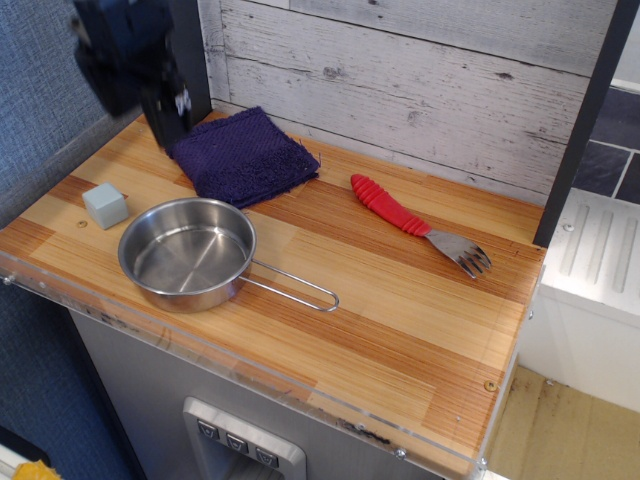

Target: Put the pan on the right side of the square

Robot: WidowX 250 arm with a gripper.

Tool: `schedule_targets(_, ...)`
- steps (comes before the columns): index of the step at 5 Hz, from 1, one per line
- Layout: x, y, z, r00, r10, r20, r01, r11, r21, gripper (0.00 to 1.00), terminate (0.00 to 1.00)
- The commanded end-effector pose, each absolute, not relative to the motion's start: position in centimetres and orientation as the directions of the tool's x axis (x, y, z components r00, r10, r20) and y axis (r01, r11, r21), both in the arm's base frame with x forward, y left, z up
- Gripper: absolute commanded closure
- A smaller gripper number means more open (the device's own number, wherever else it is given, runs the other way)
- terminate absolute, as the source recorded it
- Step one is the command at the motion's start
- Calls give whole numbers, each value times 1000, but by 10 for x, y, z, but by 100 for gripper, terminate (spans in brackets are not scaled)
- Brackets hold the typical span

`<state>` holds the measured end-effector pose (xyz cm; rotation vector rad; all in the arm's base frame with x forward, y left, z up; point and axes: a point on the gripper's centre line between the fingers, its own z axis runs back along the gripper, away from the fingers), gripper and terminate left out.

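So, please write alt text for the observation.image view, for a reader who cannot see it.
A steel pan sits on a wooden counter, just right of a small grey cube. Behind lie a purple cloth and a red-handled fork; the blurred black gripper hangs above, top left.

- A striped wooden worktop (pixel 400 300), edged at the front with a clear plastic strip, carries four items beneath a whitewashed plank wall.
- The pan (pixel 188 252), shiny steel, sits near the front left, its wire loop handle pointing right along the boards.
- The square (pixel 105 205), a pale blue-grey cube, rests just beside the pan's left rim, apart from it.
- A dark purple cloth (pixel 243 155) lies flat at the back, behind the pan.
- A red-handled fork (pixel 418 224) lies diagonally, tines toward the right edge.
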<state>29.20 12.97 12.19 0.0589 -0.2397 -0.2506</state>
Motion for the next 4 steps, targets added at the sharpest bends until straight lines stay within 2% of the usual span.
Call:
schedule_targets(1,290,131,157,903,-351,250,318,934,162,0,0)
schedule_targets(3,290,131,157,903,-351,250,318,934,162,0,0)
schedule_targets(4,290,131,157,903,-351,250,318,934,162,0,100)
